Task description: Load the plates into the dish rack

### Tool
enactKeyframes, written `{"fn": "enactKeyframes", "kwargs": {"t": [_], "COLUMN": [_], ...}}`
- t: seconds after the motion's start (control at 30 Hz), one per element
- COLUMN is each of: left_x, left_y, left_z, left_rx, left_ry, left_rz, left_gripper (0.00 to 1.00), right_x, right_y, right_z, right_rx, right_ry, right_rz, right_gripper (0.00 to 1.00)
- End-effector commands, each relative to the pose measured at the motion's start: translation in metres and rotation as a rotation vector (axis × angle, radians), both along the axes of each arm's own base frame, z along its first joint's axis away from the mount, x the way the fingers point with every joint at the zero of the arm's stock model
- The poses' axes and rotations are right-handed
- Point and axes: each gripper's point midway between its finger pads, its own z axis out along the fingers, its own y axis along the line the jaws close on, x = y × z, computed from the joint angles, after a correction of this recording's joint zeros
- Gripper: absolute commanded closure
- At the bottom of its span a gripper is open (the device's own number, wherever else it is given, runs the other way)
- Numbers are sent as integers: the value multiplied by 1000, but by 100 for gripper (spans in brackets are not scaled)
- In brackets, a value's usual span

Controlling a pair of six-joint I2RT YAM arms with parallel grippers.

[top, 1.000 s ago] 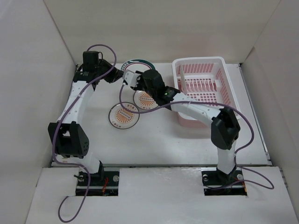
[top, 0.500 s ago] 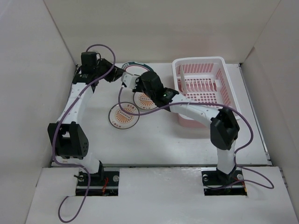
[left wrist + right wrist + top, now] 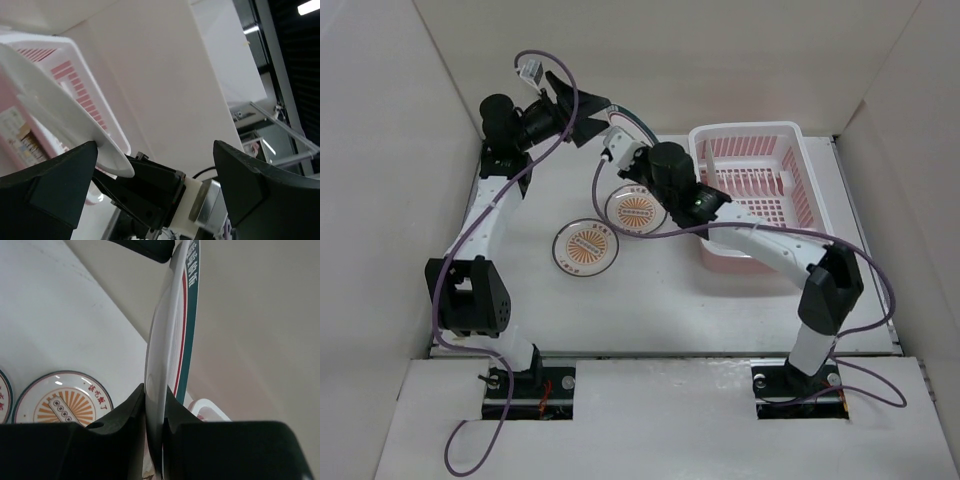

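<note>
Right wrist: right gripper (image 3: 155,412) clamped on green-edged plate (image 3: 169,330), upright, airborne near rack (image 3: 750,128); left gripper (image 3: 154,150) fingers apart; keep plate vertical, lower edge-first between dividers (image 3: 752,184), clear of rim.

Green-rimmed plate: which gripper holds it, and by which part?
The right gripper holds the green-rimmed plate by its rim, edge-on between its jaws. The left gripper is open beside it.

This is a robotics lab. The flat white tabletop (image 3: 680,300) is boxed in by plain white panel walls (image 3: 390,180) on three edges, with black-and-white robot arms (image 3: 485,215) bolted at its near edge. Beyond one wall are bright strip lights (image 3: 307,7) and grey metal framing (image 3: 265,111).
</note>
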Motion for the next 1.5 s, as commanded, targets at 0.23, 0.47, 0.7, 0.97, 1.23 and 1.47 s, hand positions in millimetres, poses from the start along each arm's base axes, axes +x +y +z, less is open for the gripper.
{"fn": "enactKeyframes", "kwargs": {"t": [0.23, 0.47, 0.7, 0.97, 1.23, 1.47], "left_x": [-24, 9, 19, 28, 27, 28], "left_y": [23, 6, -21, -22, -25, -25], "left_z": [39, -23, -60, -96, -101, -107], "left_rx": [48, 129, 145, 348, 361, 367], "left_ry": [-445, -331, -258, -197, -184, -166], "left_rz": [38, 80, 118, 212, 210, 206], "left_gripper": [0, 0, 0, 0, 0, 0], "right_x": [-13, 0, 19, 38, 48, 45], "right_y": [-106, -210, -228, -220, -229, -238], "right_z": [125, 119, 74, -5, -31, -44], "right_rx": [579, 693, 614, 631, 614, 648], "right_ry": [-47, 5, 145, 356, 374, 383], "right_rz": [-172, -246, -262, -250, -333, -429], "right_gripper": [100, 100, 100, 100, 100, 100]}}
